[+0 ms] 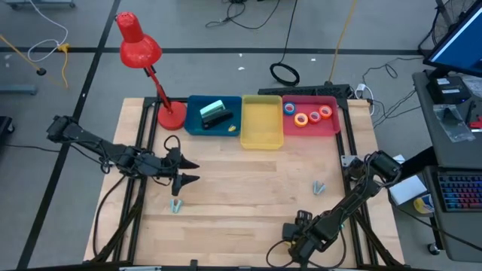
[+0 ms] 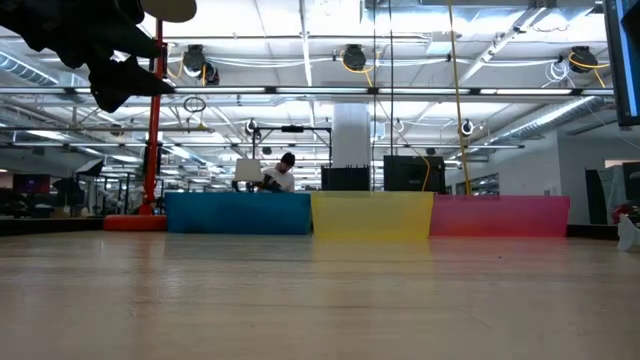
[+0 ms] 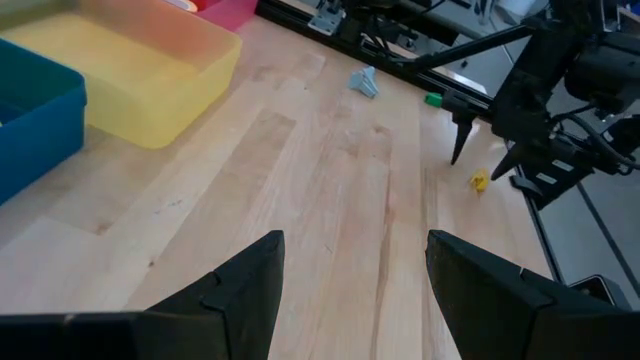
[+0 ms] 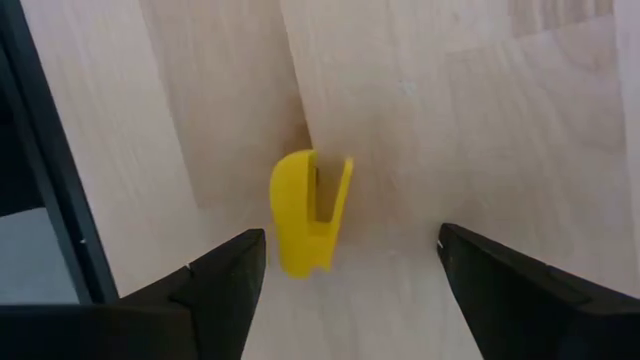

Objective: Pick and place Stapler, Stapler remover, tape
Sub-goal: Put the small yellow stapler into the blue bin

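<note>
My right gripper (image 4: 345,275) hangs open at the table's near edge, pointing down. A small yellow claw-shaped staple remover (image 4: 310,212) lies flat on the wood just beyond its fingers, touching neither; it also shows in the left wrist view (image 3: 479,181). My left gripper (image 1: 194,172) waits open above the table's left half. Two grey staple removers (image 1: 176,205) (image 1: 318,187) lie on the wood. The stapler (image 1: 214,114) lies in the blue tray (image 1: 193,124). Several tape rolls (image 1: 309,116) lie in the red tray (image 1: 331,128).
A yellow tray (image 1: 261,139) stands between the blue and red trays along the far edge. A red desk lamp (image 1: 140,49) stands on its base (image 1: 171,117) at the far left. The table's black frame edge (image 4: 50,180) runs close beside the yellow staple remover.
</note>
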`<state>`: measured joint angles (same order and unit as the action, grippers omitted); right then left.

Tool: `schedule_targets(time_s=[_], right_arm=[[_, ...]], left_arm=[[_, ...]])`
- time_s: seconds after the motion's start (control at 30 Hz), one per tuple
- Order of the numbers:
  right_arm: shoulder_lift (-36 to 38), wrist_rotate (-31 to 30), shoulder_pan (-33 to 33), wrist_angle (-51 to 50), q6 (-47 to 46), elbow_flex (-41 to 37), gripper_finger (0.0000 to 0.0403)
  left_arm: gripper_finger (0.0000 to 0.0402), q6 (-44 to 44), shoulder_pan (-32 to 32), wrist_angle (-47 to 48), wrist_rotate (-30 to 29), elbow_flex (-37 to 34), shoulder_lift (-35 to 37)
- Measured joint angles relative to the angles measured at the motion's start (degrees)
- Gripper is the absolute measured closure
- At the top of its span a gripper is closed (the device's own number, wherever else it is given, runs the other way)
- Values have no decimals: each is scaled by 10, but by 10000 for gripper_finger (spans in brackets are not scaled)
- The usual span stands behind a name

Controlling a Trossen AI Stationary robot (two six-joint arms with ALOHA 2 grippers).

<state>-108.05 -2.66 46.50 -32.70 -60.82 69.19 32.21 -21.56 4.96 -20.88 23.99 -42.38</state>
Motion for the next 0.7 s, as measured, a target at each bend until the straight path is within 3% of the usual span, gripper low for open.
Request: schedule_targets(time_s=[0.4,0.7], right_arm=[[-2,-21,0,-5,9,-2,190],[-3,-31,-4,0,89,-3,238]], left_arm=[[158,9,0,-1,0,0,0],[158,18,0,-1,0,0,0]])
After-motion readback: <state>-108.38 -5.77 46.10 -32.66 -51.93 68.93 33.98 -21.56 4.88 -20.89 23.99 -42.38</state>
